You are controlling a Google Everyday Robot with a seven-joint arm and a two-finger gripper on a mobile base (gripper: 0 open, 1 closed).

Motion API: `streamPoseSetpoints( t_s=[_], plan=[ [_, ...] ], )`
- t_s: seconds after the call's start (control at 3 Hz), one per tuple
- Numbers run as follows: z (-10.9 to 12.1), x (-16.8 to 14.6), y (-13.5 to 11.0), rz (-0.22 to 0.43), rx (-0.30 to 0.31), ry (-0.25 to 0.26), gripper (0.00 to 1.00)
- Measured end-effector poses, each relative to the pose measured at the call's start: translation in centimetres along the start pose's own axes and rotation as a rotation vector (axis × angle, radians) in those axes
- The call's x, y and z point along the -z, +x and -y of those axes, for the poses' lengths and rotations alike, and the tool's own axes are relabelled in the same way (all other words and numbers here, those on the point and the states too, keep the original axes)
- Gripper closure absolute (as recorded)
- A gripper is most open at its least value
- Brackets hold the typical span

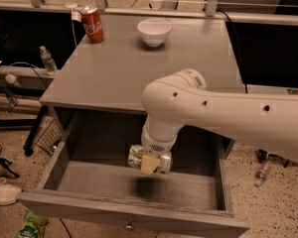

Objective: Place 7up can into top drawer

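Observation:
The top drawer [64,155] stands pulled out below the grey cabinet top, with a small metal knob [129,226] on its front panel. My gripper [150,163] hangs inside the drawer's opening, above the drawer floor. It is shut on the 7up can [136,157], a green and white can held lying on its side, its ends showing left and right of the finger. The can is off the drawer floor and casts a dark shadow [146,186] below it. My white arm [223,115] comes in from the right and hides the drawer's back right part.
A red cola can [92,24] and a white bowl [154,31] stand at the back of the cabinet top [114,73]. A plastic bottle [48,59] stands on a shelf to the left. Another bottle [262,171] lies on the floor at right.

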State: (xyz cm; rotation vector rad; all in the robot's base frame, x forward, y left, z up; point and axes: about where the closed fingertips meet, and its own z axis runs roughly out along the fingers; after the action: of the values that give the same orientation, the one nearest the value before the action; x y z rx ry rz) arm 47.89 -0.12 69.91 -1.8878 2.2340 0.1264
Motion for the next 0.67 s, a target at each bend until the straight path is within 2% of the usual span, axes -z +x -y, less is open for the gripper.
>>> streamPoseSetpoints(
  t_s=[0.33,0.67],
  plan=[
    [-0.59,-2.31,-0.09,0.028,0.009,-0.023,1.0],
    [-0.59,-2.23,-0.15,0.027,0.01,-0.021,0.81]
  ],
)
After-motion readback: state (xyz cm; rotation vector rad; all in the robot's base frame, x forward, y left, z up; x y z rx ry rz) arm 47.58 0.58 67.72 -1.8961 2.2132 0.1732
